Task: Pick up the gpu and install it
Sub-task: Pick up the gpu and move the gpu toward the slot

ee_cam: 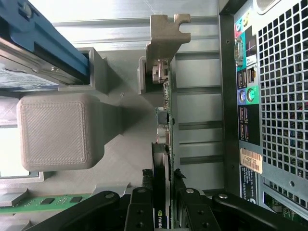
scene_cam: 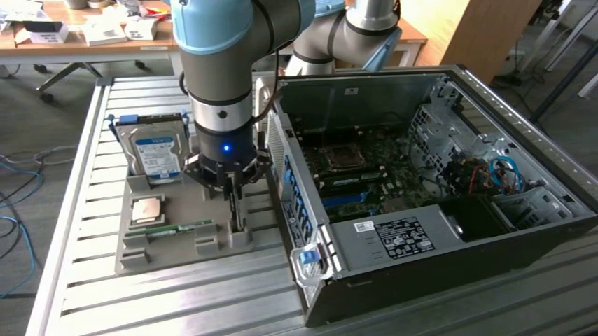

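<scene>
Black hand [ee_cam: 162, 204] pinching gpu [ee_cam: 166, 120], upright in grey tray [ee_cam: 57, 130] slot beside computer case [scene_cam: 439, 234].

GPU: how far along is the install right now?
Done: the approach; the jaws are closed on the gpu. In hand: the card, standing on edge in the gray tray. Left: it is not yet lifted out, nor seated in the open computer case.

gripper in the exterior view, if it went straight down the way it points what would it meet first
The gpu, which the gripper clamps on edge; pushed further, the card would likely press into the gray holder; depth is unclear.
</scene>
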